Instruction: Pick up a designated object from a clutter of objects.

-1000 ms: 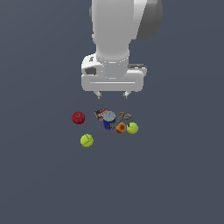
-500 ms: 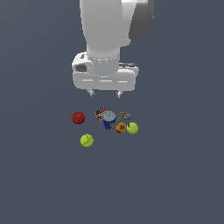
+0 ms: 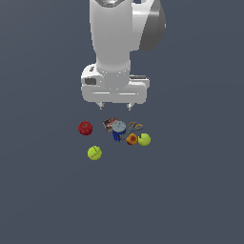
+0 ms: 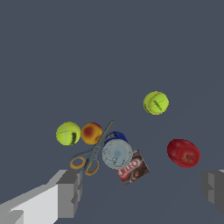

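Exterior view shows the gripper (image 3: 115, 106) has shifted toward that view's left, jaws spread wide and empty, high above the blue cylindrical can with silvery grey lid (image 3: 118, 130) mid-clutter, so descent comes next, I'd guess.

Flat, even light in both my views; no cast shadows or glare, only soft shading on my arm (image 3: 125, 38), slightly pixelated
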Tool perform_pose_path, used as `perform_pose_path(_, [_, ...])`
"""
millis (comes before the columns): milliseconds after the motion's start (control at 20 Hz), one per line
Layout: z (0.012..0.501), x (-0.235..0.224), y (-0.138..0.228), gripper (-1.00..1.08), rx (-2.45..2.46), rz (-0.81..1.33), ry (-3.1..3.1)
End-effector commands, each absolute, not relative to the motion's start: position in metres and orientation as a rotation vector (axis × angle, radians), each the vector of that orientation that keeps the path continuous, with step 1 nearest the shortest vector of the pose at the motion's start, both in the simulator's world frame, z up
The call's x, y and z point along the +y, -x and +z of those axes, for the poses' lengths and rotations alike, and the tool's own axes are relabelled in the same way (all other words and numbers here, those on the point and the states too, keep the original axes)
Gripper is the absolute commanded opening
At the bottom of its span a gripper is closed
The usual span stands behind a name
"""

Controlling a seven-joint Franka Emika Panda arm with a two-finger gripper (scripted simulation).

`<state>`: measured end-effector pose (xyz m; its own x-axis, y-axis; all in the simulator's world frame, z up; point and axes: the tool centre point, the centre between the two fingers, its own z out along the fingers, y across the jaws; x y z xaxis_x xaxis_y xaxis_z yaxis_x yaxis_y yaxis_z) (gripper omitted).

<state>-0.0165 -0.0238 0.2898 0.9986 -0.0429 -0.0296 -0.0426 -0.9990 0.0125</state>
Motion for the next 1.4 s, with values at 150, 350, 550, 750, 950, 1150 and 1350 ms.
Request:
perform_pose_path(150, [0.26, -0.022, 0.021, 1.0, -0.037, -0.04, -3.132])
perform_pose_path(350, [0.23, -0.021, 0.027, 1.0, -0.006, -0.032, -3.135])
perform_pose_path(550, [0.196, -0.02, 0.038, 1.0, 0.029, -0.023, -3.138])
perform_pose_path(750, [0.168, -0.018, 0.05, 1.0, 0.061, -0.014, -3.139])
perform_pose_path(950, [0.147, -0.017, 0.06, 1.0, 0.084, -0.008, -3.14])
perform_pose_path(1150, [0.133, -0.017, 0.068, 1.0, 0.1, -0.003, -3.14])
perform_pose_path(1350, [0.126, -0.016, 0.073, 1.0, 0.109, -0.001, -3.14])
